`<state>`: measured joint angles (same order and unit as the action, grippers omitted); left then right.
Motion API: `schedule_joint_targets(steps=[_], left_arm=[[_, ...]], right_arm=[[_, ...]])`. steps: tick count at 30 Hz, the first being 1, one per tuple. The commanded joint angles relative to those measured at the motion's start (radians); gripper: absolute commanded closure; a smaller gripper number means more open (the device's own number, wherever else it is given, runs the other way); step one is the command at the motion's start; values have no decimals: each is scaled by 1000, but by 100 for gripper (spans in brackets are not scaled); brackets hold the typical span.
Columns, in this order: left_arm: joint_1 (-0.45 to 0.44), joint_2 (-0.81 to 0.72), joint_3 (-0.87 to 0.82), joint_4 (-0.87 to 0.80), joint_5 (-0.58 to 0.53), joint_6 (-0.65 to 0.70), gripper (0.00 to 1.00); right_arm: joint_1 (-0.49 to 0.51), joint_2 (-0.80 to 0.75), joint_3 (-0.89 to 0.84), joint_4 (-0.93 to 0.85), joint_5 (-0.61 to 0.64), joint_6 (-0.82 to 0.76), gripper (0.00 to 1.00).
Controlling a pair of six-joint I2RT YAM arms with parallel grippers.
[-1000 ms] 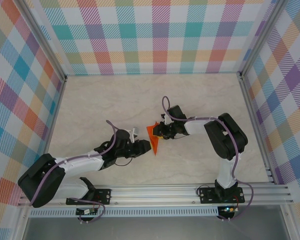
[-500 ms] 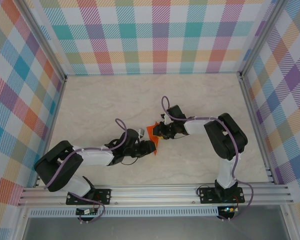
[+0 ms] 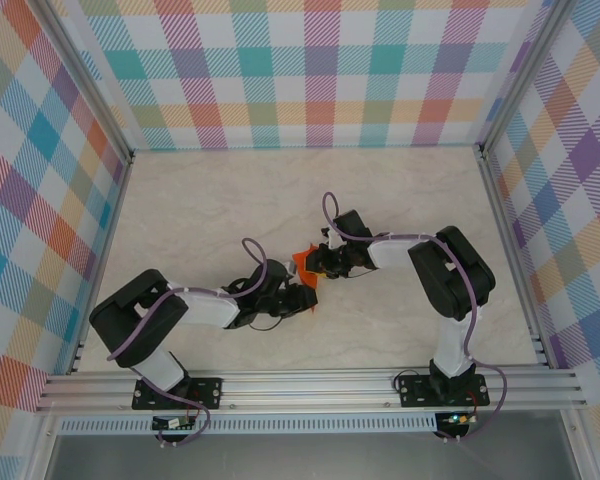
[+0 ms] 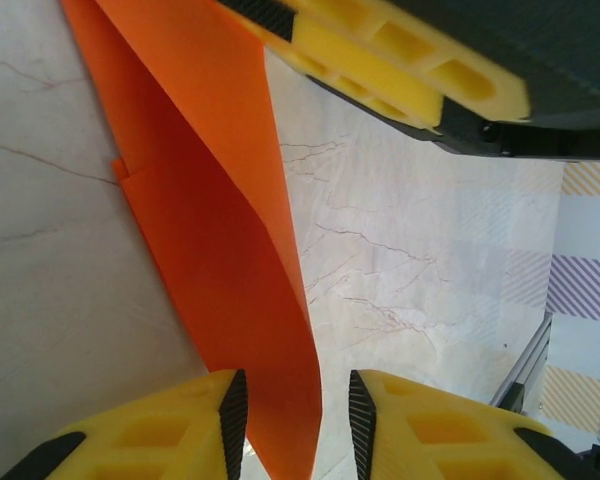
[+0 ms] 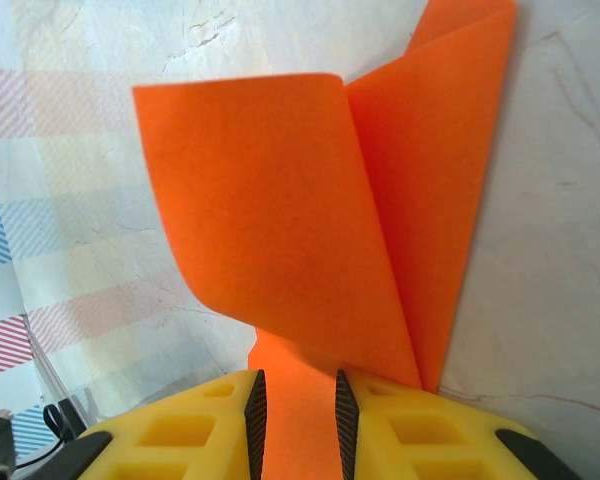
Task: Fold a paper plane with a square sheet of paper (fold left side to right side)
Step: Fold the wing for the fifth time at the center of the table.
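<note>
Top external: square sheet of paper, bright orange and partly folded, sits near the middle of the tabletop, with the left claw on its near-left side and the right claw on its right. Plaid walls close off left, back and right. An aluminium rail runs along the near edge and carries both arm bases. The paper is well apart from every wall. Bare marble-look surface lies all round it, widest toward the back and left. Both forearms lie low and point inward, and the claws almost meet, so the only tight spot is the middle.

Paper is plain orange on both faces.

Left wrist: the black pads stand a narrow way apart. The paper's edge runs up between them and lies against one pad. A sliver of tabletop shows between the paper and the other pad, so the jaws are slightly parted and not pinching. The paper rises off the surface here, curved, one layer over another with a small step at the side. The right claw's yellow finger crosses the top, right at the paper's far end.

Right wrist: the pads are close together and orange fills the whole gap, but the claw is not clamped on the paper. Beyond the fingers, one flap curls up and over to the left. The other flap stands narrower behind it on the right.
</note>
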<state>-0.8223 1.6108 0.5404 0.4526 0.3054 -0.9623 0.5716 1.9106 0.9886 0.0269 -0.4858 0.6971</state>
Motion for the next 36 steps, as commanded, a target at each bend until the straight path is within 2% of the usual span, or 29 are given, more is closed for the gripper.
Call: schedule_joint_targets(steps=[1,13,36], left_arm=[[-11,17,20,41,13,-9,72],[-13,15,10,15,-2,-13,84],[-39,69,-16,40,24,-49,87]], right_arm=[[8,27,-2,-78,30,-19,72],[10,27,1,-82,33,-20,72],[10,25,2,-88,38,-22,72]])
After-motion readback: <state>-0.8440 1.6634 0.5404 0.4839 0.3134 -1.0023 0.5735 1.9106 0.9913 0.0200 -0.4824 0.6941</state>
